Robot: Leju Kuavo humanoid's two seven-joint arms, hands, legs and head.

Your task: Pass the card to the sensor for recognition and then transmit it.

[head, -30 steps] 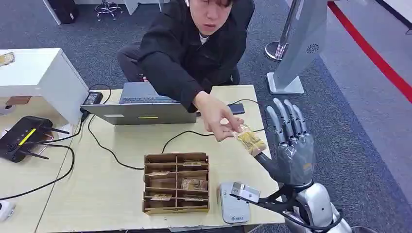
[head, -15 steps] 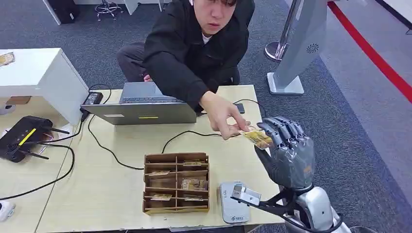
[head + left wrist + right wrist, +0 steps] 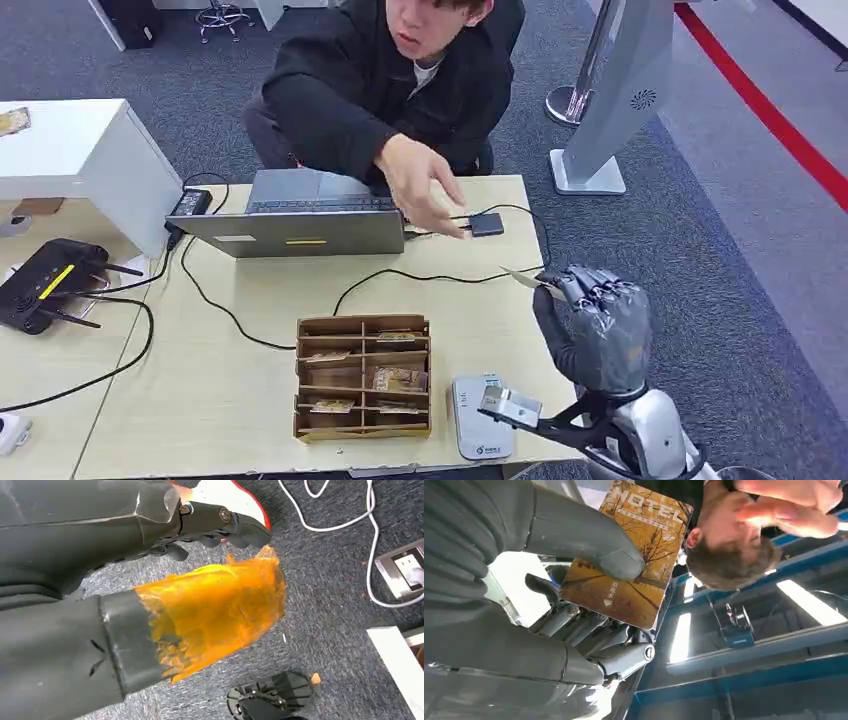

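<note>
Card (image 3: 631,560), pinched in right hand (image 3: 549,595): "HOTEL" in large pale capitals along one edge, readable in right wrist view. Smaller line under it and small white characters lower on card face: too small to read. Sensor (image 3: 480,420): small blue print, illegible.

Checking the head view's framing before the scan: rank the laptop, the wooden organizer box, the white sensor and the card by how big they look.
1. Laptop
2. Wooden organizer box, slightly smaller
3. White sensor, partly hidden by a wrist bracket
4. Card, a thin edge-on sliver in the right hand, so its real size is not shown
</note>
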